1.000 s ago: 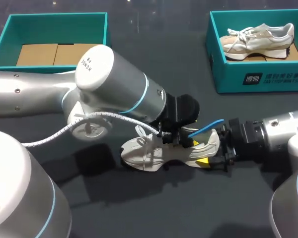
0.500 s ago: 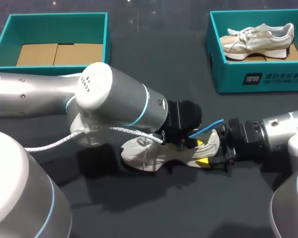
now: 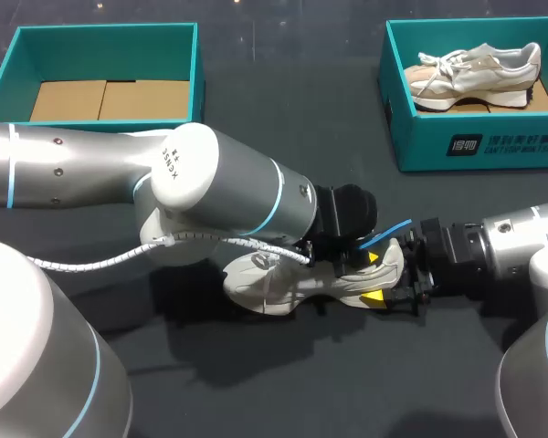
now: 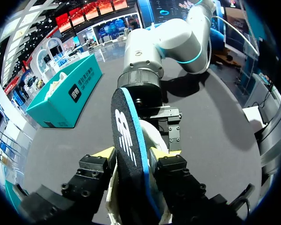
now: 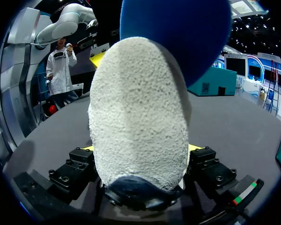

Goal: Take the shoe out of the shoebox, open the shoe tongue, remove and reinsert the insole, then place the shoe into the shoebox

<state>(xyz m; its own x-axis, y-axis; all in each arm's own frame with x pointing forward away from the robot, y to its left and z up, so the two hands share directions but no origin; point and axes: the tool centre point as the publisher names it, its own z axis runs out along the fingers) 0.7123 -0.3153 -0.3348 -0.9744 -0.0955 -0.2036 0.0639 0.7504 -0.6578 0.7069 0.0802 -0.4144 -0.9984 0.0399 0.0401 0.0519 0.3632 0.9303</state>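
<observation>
Left gripper (image 4: 133, 157) nudged heelward, clamping insole (image 4: 127, 133), right gripper (image 3: 390, 278) clasping shoe (image 3: 279, 281)

The left arm (image 3: 210, 182) is a thick silver-grey tube with a light-blue ring at the joint, small black lettering on its round cap and a white coiled cable (image 3: 100, 261) slung under it. The right arm (image 3: 521, 246) is silver with a black wrist. The left pincer (image 4: 136, 157) and right pincer (image 5: 140, 149) are black, screw-studded blocks tipped yellow.

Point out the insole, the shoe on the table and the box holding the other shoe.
insole (image 4: 127, 157), left wrist view, its dark top face.
shoe (image 3: 256, 288), head view, its laced forefoot.
shoebox (image 3: 425, 141), head view, its front wall.
</observation>
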